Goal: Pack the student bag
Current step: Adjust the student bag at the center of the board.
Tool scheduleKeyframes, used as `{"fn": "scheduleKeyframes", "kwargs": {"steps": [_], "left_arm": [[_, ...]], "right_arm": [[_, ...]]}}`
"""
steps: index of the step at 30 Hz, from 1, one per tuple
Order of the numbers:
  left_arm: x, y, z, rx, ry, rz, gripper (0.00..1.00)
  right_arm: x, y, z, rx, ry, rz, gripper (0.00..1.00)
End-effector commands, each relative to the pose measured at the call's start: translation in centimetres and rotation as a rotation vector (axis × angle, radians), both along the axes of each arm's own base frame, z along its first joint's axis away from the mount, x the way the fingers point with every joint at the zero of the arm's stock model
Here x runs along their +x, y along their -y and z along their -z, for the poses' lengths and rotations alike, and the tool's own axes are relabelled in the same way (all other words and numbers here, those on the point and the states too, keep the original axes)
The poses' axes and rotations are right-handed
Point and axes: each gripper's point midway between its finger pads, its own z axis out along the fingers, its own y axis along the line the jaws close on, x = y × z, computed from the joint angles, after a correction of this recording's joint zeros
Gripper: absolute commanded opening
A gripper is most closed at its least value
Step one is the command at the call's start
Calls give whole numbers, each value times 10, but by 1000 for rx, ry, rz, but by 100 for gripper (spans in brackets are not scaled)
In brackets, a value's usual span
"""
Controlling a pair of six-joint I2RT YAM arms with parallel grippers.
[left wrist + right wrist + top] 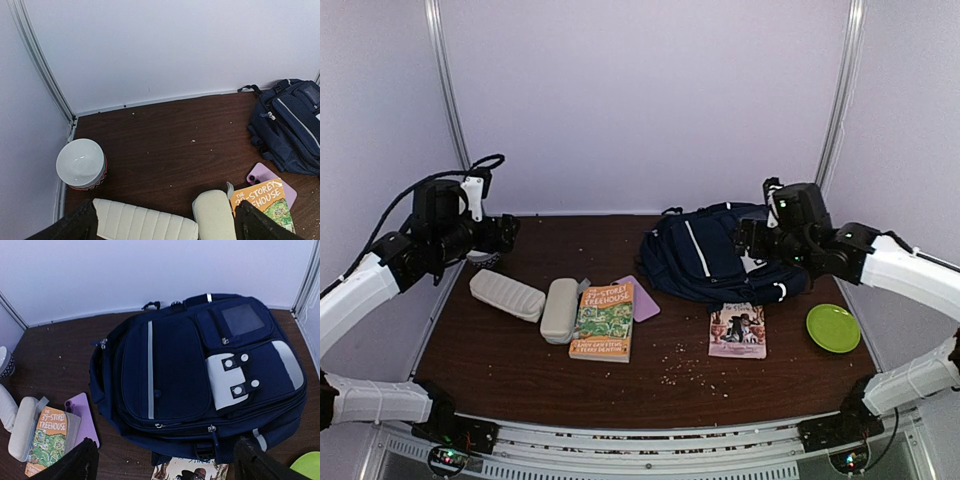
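The student bag (705, 262) is a navy backpack with white stripes, lying front side up at the back right of the table with its zips shut; it also shows in the left wrist view (292, 125) and fills the right wrist view (200, 375). My right gripper (748, 240) hovers open over the bag's near edge (167, 460), holding nothing. My left gripper (506, 234) hangs open at the back left, above a ribbed cream pencil case (145, 222) and a cream glasses case (215, 215), touching neither.
An orange Treehouse book (603, 320) lies beside the glasses case (560, 308), a purple phone (642, 298) behind it. A second book (738, 330) lies at the bag's front, a green plate (833, 327) to its right. A white bowl (80, 162) stands in the back left corner.
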Motion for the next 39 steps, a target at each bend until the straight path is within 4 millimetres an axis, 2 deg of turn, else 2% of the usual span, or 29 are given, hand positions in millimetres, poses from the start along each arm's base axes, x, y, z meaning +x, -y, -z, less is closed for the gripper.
{"fn": "scheduleKeyframes", "kwargs": {"steps": [1, 4, 9, 12, 13, 16, 22, 28, 35, 39], "left_arm": [[4, -2, -16, -39, 64, -24, 97], [4, -3, -13, -38, 43, -30, 96], [4, -4, -10, -36, 14, -44, 95], [5, -6, -5, -18, -12, -60, 94], [6, -8, -4, -13, -19, -70, 94], [7, -7, 0, -8, -37, -71, 94], [9, -2, 2, -8, -60, -49, 94], [11, 2, 6, -10, -77, -36, 93], [12, 1, 8, 4, -91, -43, 92], [12, -2, 8, 11, -89, -53, 91]], "right_arm": [[20, -25, 29, 36, -91, 16, 91], [35, -54, 47, 19, -135, -21, 89], [67, -98, 64, -42, -173, -66, 84], [91, -111, 69, -83, -178, -67, 75], [95, -116, 78, -101, -198, -80, 73], [111, -138, 80, -96, -221, -120, 69], [129, -146, 122, -37, -334, -96, 59], [130, -143, 139, -69, -372, -78, 57], [127, -154, 157, -49, -413, -123, 47], [127, -160, 161, -27, -429, -135, 33]]}}
